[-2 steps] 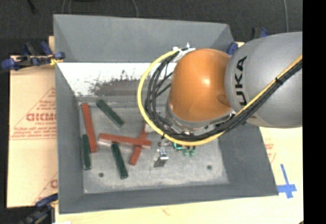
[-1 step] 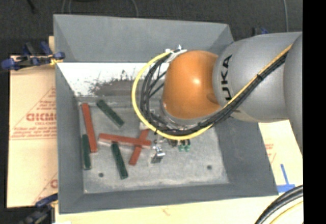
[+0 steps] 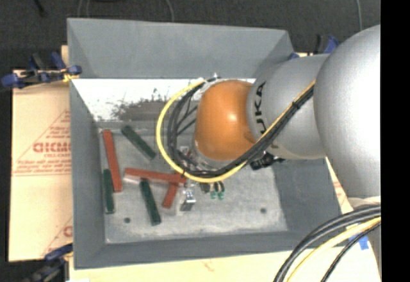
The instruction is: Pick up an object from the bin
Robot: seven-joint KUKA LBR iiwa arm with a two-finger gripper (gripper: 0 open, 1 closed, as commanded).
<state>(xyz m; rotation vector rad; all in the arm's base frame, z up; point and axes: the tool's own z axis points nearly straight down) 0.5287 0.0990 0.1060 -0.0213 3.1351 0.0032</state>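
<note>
Hand sits low at the crossed red sticks, probably lining up a pick. Wide or narrow? Cannot tell.

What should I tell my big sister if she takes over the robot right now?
Gripper: down at the middle of the bin, holding nothing that I can see.
Things: a red stick crosses a short red stick right beside the gripper. A green stick lies close by, and a long red stick lies farther left.
Done: nothing lifted yet.
Left: grip one stick and lift it out.
</note>
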